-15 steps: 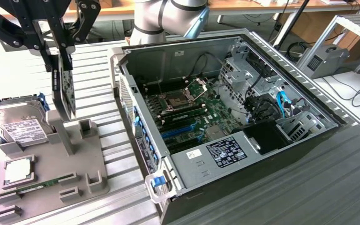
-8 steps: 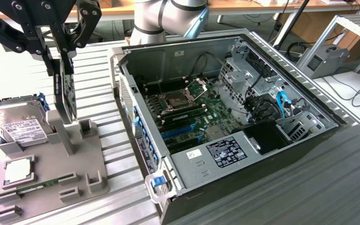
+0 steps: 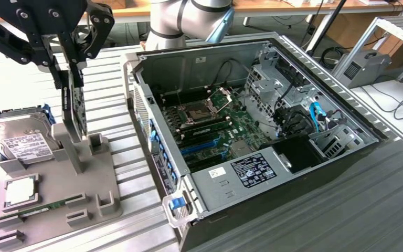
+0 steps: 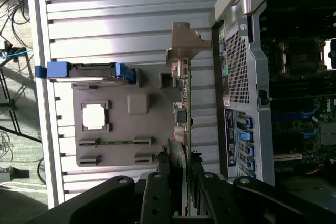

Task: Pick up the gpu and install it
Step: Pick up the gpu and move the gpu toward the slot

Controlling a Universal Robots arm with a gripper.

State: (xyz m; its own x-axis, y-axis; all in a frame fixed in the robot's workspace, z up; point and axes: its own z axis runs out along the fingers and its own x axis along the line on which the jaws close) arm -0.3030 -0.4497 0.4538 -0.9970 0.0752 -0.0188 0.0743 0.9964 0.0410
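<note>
The gpu point(image 3: 74, 107) is a thin card held on edge at the exterior view's left, its lower end in the air above the upright posts of the grey holder point(image 3: 96, 178). My gripper point(image 3: 71, 71) comes down from above, shut on the card's upper edge with a black finger on each face. In the wrist view the gpu point(image 4: 182, 103) runs edge-on away from my gripper point(image 4: 180, 182), with its silver end bracket point(image 4: 185, 40) at the far end. The open computer case point(image 3: 257, 131) lies beside the holder, its motherboard point(image 3: 212, 131) exposed.
In the grey holder point(image 4: 136, 140) lie a hard drive point(image 3: 19, 139) in a blue frame, a square processor point(image 3: 21, 190) and a narrow memory stick point(image 3: 44, 209). The case wall point(image 4: 247, 77) stands close beside the card. Everything rests on a ribbed metal table point(image 3: 314, 210).
</note>
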